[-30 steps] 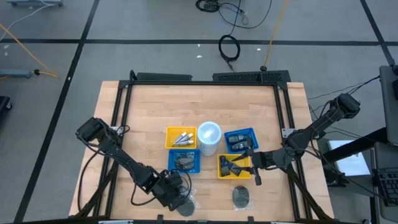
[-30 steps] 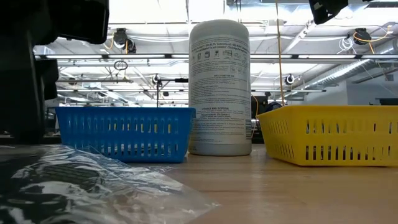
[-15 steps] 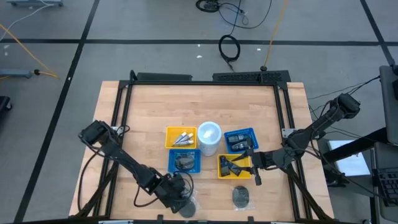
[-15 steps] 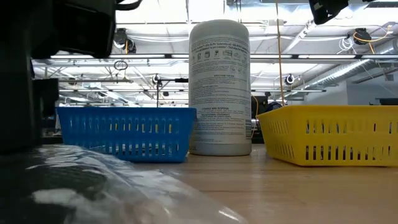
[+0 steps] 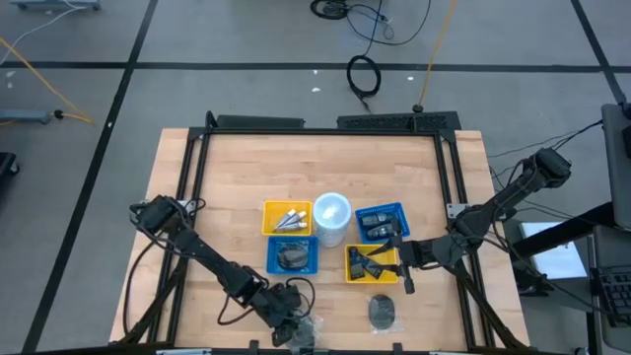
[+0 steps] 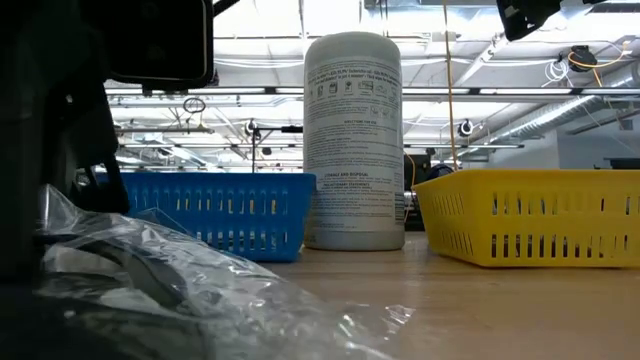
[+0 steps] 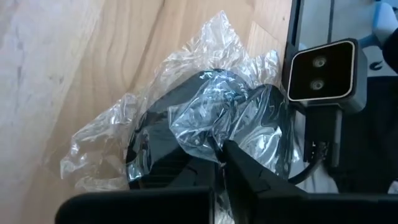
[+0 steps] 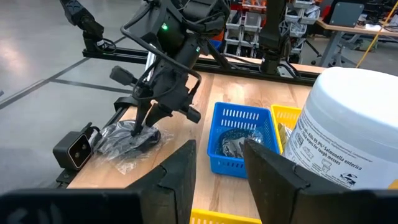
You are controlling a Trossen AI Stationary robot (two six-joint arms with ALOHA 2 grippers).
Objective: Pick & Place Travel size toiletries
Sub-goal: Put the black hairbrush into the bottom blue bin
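At near table edge, left of centre: left gripper (image 5: pixel 294 331) down on dark round piece in clear wrap (image 7: pixel 205 124), fingers pinched shut on the wrap. Wrist view shows crinkled film bunched up right at the closed fingertips (image 7: pixel 229 152), dark disc underneath, wood table (image 5: pixel 237 177) around it, small grey camera block (image 7: pixel 322 62) just beside the pack.

Versus a second ago: left arm reached further along the near edge, gripper shifted toward centre and closer to the edge; jaws were partly open then, closed now. Low view: wrap lay flat and low before, now pulled up into a peak against the dark gripper body (image 6: pixel 60 120), film (image 6: pixel 170 280) spreading further across the foreground.

Right gripper (image 5: pixel 406 264) unchanged: parked over the near yellow basket (image 5: pixel 373 264), fingers (image 8: pixel 180 174) apart about halfway, nothing between them.

Rest of layout same as before:
- second wrapped dark round piece (image 5: pixel 383 312) loose on table, near edge, in front of the near yellow basket
- near blue basket (image 5: pixel 292 255) holding dark item
- far yellow basket (image 5: pixel 287 217) holding small light tubes
- far blue basket (image 5: pixel 383 221) holding dark packs
- white cylinder tub (image 5: pixel 331 219) upright between the baskets, in the middle

Low view: tub (image 6: pixel 354 140), blue basket (image 6: pixel 205 210) and yellow basket (image 6: pixel 530 215) in same spots.
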